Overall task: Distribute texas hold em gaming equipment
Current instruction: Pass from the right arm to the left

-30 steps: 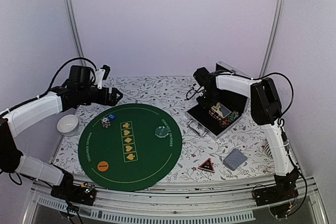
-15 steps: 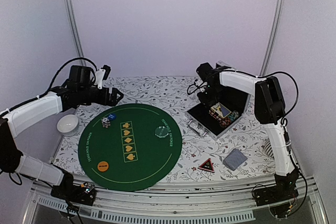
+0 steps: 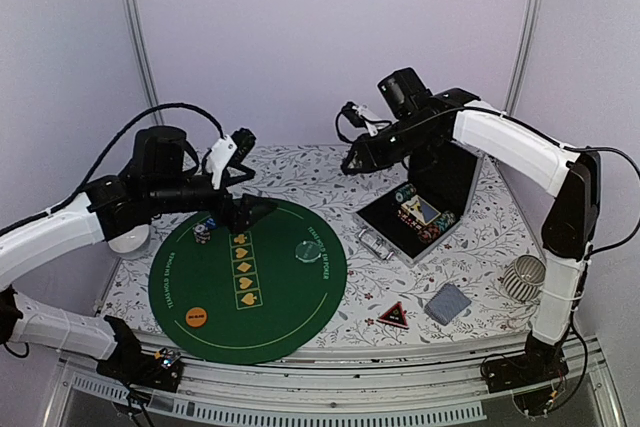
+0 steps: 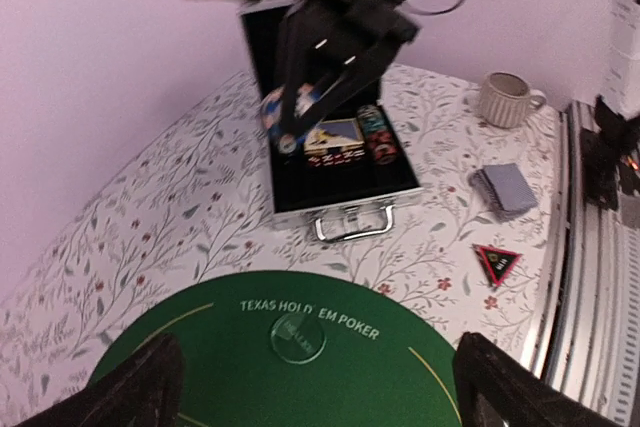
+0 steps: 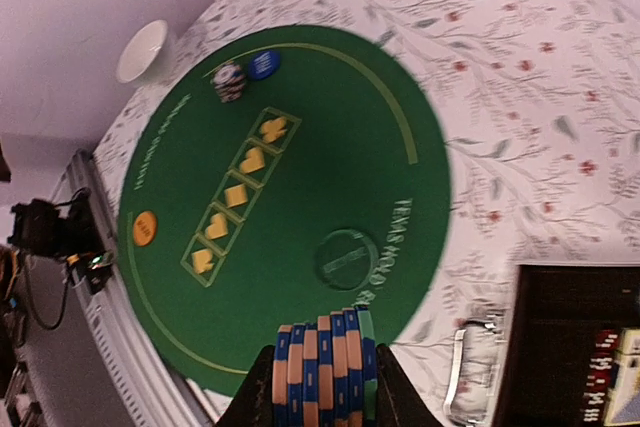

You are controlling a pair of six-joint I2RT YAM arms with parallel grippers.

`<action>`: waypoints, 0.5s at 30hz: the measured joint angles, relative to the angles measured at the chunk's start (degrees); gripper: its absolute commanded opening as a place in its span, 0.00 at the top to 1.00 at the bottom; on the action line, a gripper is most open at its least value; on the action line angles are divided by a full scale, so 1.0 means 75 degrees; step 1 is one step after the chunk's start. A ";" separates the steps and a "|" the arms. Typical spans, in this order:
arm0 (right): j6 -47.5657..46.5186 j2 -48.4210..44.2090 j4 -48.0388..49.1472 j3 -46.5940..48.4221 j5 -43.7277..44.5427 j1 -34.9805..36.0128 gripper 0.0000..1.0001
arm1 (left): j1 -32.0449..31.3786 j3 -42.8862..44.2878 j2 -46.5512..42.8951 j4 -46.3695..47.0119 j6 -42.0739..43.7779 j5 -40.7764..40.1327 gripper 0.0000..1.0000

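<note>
The right claw (image 5: 322,395) holds a stack of chips (image 5: 322,362) up high. The left claw (image 3: 252,209) is wide open, at 12 o'clock over the green mat (image 3: 290,309).

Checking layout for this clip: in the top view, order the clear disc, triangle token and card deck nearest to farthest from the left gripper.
1. clear disc, on the green mat, just right of the left gripper.
2. triangle token, off the mat's near right edge.
3. card deck, farther right still.

Blue-orange striped chips (image 5: 325,367) are held aloft edge-on; a small stack (image 3: 202,233) stands far-left; cards (image 3: 448,303) and triangle token (image 3: 392,315) lie near-right.
</note>
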 measured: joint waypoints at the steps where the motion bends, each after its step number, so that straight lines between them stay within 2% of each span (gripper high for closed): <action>1: 0.0122 -0.0076 0.0111 -0.0210 -0.0376 0.0178 0.98 | -0.0455 -0.0032 -0.0157 0.0044 0.0332 -0.0015 0.02; 3: 0.0361 -0.0166 0.0321 -0.0644 -0.1011 0.0507 0.98 | -0.1198 -0.0216 -0.0597 0.0163 0.1000 -0.0073 0.02; 6: 0.0761 -0.0274 0.0659 -0.1387 -0.1877 0.0880 0.98 | -0.1714 -0.0583 -0.1125 0.0382 0.1853 -0.0379 0.02; 11: 0.1524 -0.0455 0.1638 -0.2474 -0.3031 0.1364 0.98 | -0.2133 -0.0708 -0.0723 0.0452 0.2623 -0.0886 0.02; 15: 0.2060 -0.0463 0.2302 -0.2710 -0.3582 0.1670 0.98 | -0.2375 -0.0874 -0.0425 0.0274 0.2911 -0.0909 0.02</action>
